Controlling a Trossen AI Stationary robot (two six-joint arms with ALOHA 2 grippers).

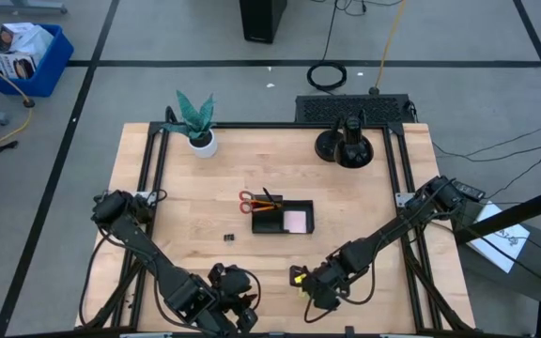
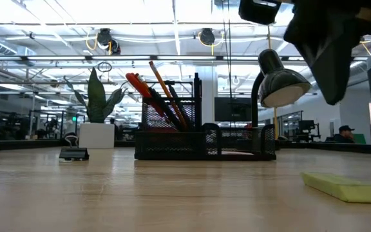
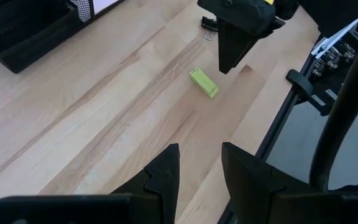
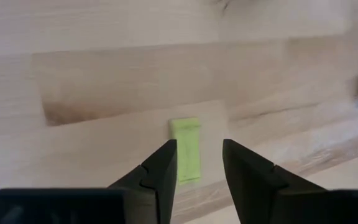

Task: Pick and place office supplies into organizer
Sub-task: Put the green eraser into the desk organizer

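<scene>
Lining up on the yellow-green piece

My right end effector (image 4: 197, 163) hovers, fingers apart, over the yellow-green piece (image 4: 186, 149) lying flat on the counter (image 1: 364, 211), well apart from the organizer (image 1: 284, 217); I should straddle its narrow sides squarely, then descend.

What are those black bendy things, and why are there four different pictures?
They are two robot arms, each ending in a two-finger gripper. One picture looks down from above, one looks across the table, and two come from tiny cameras on the wrists. On the table sit a black organizer holding pencils, scissors and pink sticky notes, plus a plant, a lamp and a little black clip. The right gripper hangs open just above a small yellow-green piece, not holding it. The left gripper waits nearby, open and empty.
</scene>
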